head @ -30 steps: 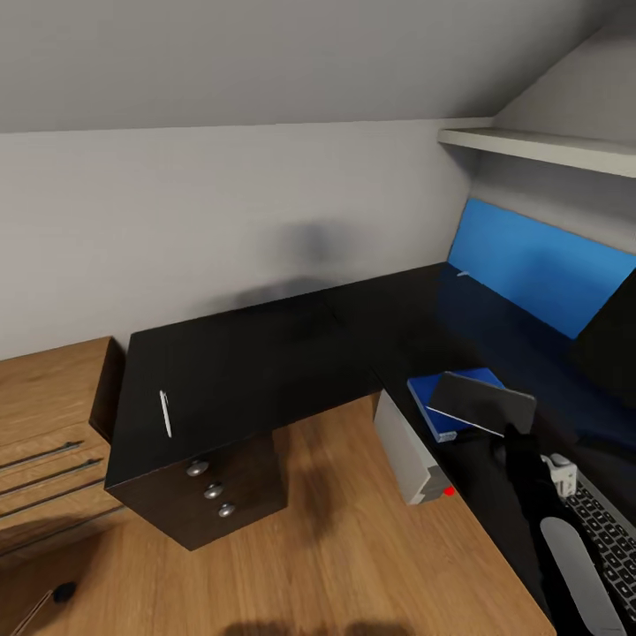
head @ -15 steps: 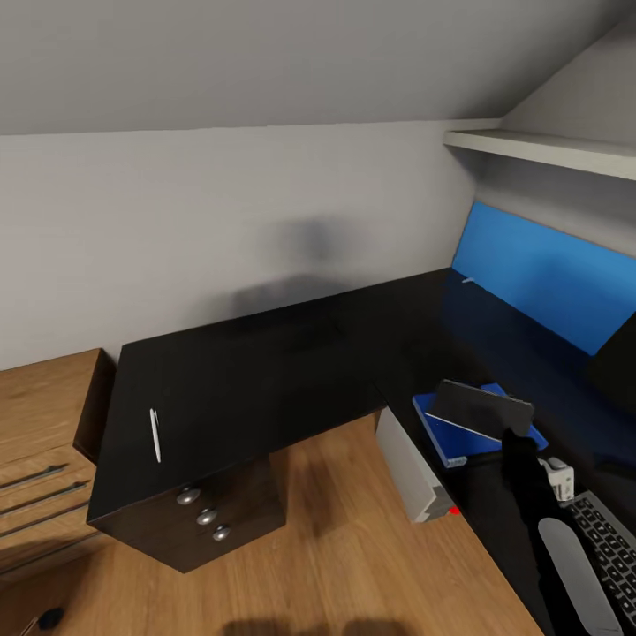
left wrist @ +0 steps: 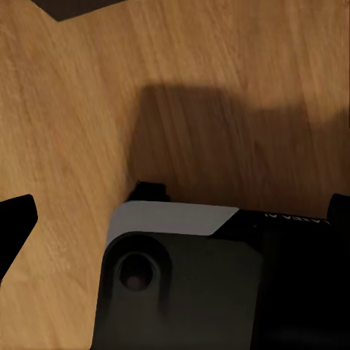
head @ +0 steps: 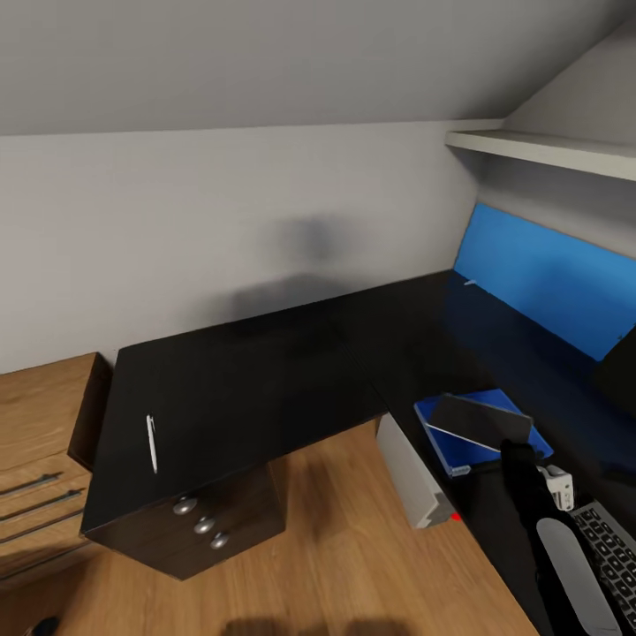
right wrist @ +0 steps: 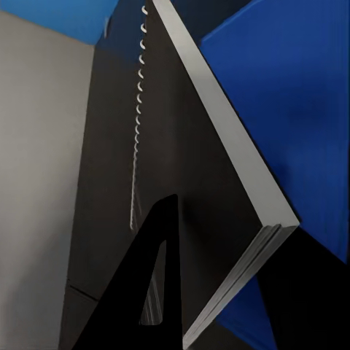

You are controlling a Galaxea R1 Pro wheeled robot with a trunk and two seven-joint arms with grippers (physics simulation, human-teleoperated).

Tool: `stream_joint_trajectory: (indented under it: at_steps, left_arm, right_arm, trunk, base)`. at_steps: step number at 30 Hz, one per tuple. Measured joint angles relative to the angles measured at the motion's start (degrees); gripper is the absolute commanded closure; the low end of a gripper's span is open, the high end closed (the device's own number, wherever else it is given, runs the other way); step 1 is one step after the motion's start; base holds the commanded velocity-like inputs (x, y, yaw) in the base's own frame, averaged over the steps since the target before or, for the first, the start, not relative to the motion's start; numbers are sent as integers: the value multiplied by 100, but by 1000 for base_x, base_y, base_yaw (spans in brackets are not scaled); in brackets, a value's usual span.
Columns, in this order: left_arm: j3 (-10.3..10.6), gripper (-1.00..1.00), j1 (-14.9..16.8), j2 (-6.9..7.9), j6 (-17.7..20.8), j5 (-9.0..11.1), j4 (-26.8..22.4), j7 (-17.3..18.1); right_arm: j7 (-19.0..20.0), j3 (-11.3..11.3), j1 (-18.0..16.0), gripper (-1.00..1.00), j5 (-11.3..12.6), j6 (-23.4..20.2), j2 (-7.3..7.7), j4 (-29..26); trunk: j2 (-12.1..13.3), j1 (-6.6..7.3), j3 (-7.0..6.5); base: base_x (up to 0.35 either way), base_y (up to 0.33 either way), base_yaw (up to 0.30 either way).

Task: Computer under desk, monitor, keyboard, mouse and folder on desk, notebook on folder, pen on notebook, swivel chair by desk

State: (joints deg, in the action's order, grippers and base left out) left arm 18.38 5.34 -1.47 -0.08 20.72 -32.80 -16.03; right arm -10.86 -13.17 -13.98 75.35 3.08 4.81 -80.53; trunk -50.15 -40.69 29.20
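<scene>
The right gripper (head: 515, 444) pinches the notebook's (head: 481, 419) near-right edge – tilted over the folder (head: 455, 442), long axis running left-right; the pen (head: 151, 442) lies far left on the desk (head: 265, 380), pointing near-far

Bare desk (head: 265, 371) between pen (head: 151, 443) and folder (head: 459, 442).

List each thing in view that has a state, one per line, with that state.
notebook: gripped by the right gripper, tilted over the folder
folder: flat on the desk, closed
pen: lying flat on the desk's left end
keyboard: flat on the desk
computer: on the floor under the desk's edge
cabinet drawers: shut
</scene>
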Motion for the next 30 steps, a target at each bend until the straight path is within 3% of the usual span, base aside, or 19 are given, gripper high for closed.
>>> stream_joint_trajectory:
  at_steps: [30]
  left_arm:
    - [-43, -100, 2, 15, 16, 29, 9, 0]
  right_arm:
    - [-10, -11, -2, 100, -17, 4, 11, 0]
  trunk:
    - [0, -3, 0]
  base:
    - [53, 0, 0]
